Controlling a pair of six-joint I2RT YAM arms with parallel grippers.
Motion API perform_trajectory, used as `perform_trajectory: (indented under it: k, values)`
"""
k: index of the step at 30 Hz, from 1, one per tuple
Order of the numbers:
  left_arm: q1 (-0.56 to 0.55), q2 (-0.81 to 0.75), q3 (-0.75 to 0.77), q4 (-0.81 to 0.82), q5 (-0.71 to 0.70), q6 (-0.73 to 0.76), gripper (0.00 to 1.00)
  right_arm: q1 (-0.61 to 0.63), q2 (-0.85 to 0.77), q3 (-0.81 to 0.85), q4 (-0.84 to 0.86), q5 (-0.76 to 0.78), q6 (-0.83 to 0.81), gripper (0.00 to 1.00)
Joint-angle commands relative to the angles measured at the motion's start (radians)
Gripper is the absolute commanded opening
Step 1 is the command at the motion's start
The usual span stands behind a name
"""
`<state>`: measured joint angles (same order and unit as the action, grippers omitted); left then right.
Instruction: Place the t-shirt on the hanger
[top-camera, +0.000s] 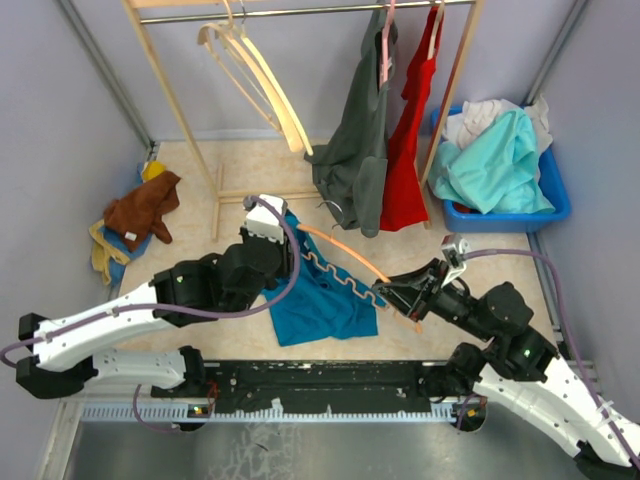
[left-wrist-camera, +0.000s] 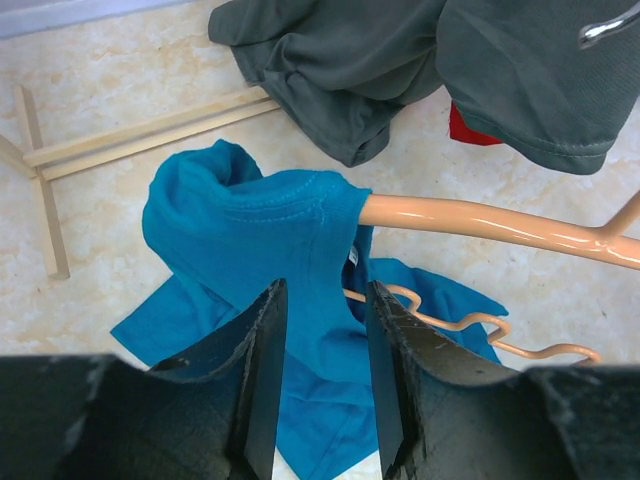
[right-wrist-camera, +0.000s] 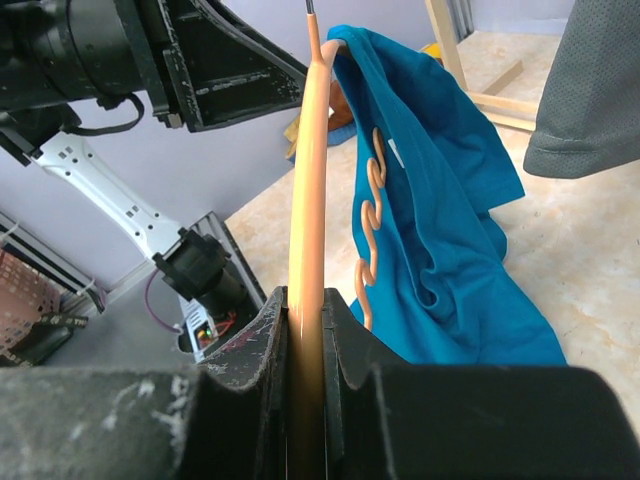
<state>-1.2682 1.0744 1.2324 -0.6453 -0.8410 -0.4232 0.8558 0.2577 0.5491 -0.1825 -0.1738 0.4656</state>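
Partly done: right gripper (right-wrist-camera: 305, 300) clamps the hanger (left-wrist-camera: 470, 222), t-shirt (left-wrist-camera: 240, 230) draped over its left end only, left gripper (left-wrist-camera: 323, 300) parted and holding nothing.

1. No word, brand, number or sign could be read in any of the three views.
2. A small white neck tag (left-wrist-camera: 352, 257) showed on the t-shirt (left-wrist-camera: 250, 240), but it was too small for any print to be made out.
3. A pale cloth tag (top-camera: 130, 237) lay on the brown cloth (top-camera: 148, 203); it was blurred and unreadable.
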Motion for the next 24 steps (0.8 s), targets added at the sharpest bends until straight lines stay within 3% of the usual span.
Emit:
perform_trajectory:
  k: [1, 9, 13, 18, 24]
  values:
    - [-0.008, -0.001, -0.036, 0.063, -0.051, -0.041, 0.44, 0.009, 0.002, 0.038, 0.177, 0.009, 0.011, 0.0]
    - [-0.013, 0.043, -0.052, 0.14, -0.144, -0.03, 0.42, 0.008, 0.015, 0.055, 0.206, 0.004, 0.021, 0.0]
    - [-0.015, 0.054, -0.051, 0.197, -0.187, 0.012, 0.27, 0.008, 0.014, 0.064, 0.202, -0.002, 0.022, 0.0]
    - [-0.015, 0.062, -0.031, 0.207, -0.201, 0.043, 0.0, 0.008, -0.001, 0.078, 0.188, 0.004, 0.018, 0.0]
    - [-0.017, 0.06, 0.026, 0.206, -0.151, 0.077, 0.0, 0.009, -0.007, 0.078, 0.202, 0.01, 0.018, 0.0]
